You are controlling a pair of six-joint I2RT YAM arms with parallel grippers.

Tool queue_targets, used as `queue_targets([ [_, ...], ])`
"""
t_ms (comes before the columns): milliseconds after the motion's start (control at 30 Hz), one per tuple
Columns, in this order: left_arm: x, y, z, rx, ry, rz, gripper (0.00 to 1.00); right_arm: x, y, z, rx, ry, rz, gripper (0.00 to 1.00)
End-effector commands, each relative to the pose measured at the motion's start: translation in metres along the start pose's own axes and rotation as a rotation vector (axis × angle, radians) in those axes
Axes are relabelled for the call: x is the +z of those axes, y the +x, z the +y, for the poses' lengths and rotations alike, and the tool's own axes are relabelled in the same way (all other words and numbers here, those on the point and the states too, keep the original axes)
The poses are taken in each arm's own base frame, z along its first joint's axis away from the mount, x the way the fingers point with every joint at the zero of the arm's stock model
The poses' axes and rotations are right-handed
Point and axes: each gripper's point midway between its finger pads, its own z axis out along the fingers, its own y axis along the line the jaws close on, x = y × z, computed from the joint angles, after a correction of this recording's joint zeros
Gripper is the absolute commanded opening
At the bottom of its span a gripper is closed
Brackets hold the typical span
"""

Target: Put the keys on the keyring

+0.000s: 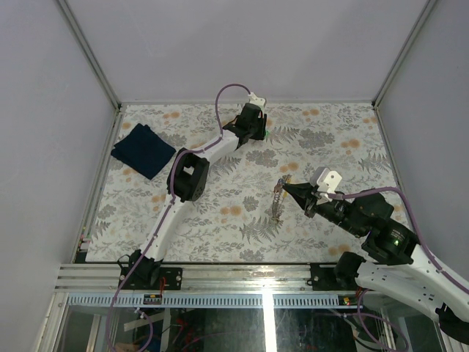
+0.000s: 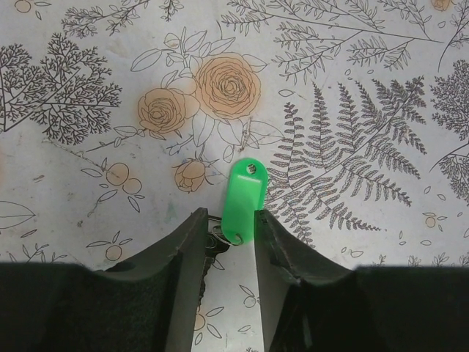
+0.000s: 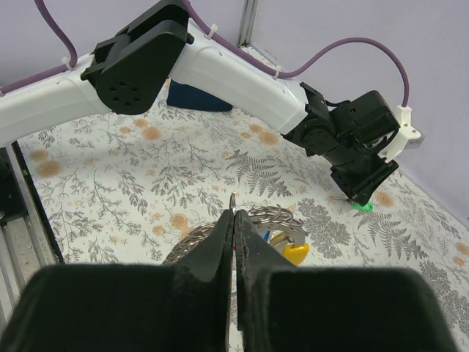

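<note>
Bright and even throughout, lit softly from overhead. Only faint, blurred shadows under the arms on the floral table (image 1: 242,220) in the top view. Hard white streak of glare on the glossy panel (image 1: 269,323) below the table's near edge. Small and slightly soft from up there, fine detail of the keyring (image 1: 277,198) lost. Crisp in the left wrist view: sharp print, sharp green key tag (image 2: 242,198) with a faint shadow at its edge; dark jaws at the bottom murky, nearly featureless. In the right wrist view, near jaws blurred and underexposed, left arm (image 3: 220,73) and table beyond in focus, mild sheen on the white shell.
</note>
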Motion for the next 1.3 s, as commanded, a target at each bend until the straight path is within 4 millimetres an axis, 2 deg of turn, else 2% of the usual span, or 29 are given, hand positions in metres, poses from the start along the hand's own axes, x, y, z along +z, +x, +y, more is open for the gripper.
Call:
queue_targets([
  [0, 0.004, 0.000, -0.003, -0.012, 0.006, -0.007, 0.30, -0.002, -0.033, -0.003, 0.006, 0.010, -0.125, 0.00],
  [533, -0.001, 0.008, -0.003, -0.007, 0.011, 0.019, 0.12, -0.001, -0.033, -0.003, 0.008, 0.010, -0.128, 0.00],
  [600, -0.003, 0.008, -0.002, -0.007, 0.012, 0.014, 0.14, -0.001, -0.033, -0.003, 0.007, 0.008, -0.130, 0.00],
  [667, -0.004, 0.006, -0.002, -0.007, 0.014, 0.002, 0.23, -0.001, -0.034, -0.002, 0.008, 0.006, -0.131, 0.00],
  [767, -0.005, 0.002, -0.004, -0.009, 0.017, -0.011, 0.25, -0.001, -0.033, -0.002, 0.006, 0.006, -0.131, 0.00],
  [900, -0.005, 0.001, -0.006, 0.000, 0.018, -0.007, 0.25, 0.000, -0.033, -0.002, 0.005, 0.006, -0.131, 0.00],
  [1067, -0.007, 0.012, -0.004, 0.011, 0.011, 0.031, 0.24, 0.000, -0.034, -0.002, 0.006, 0.002, -0.133, 0.00],
  [1267, -0.020, 0.021, -0.007, 0.015, 0.018, 0.062, 0.22, 0.001, -0.035, 0.000, 0.010, -0.004, -0.138, 0.00],
])
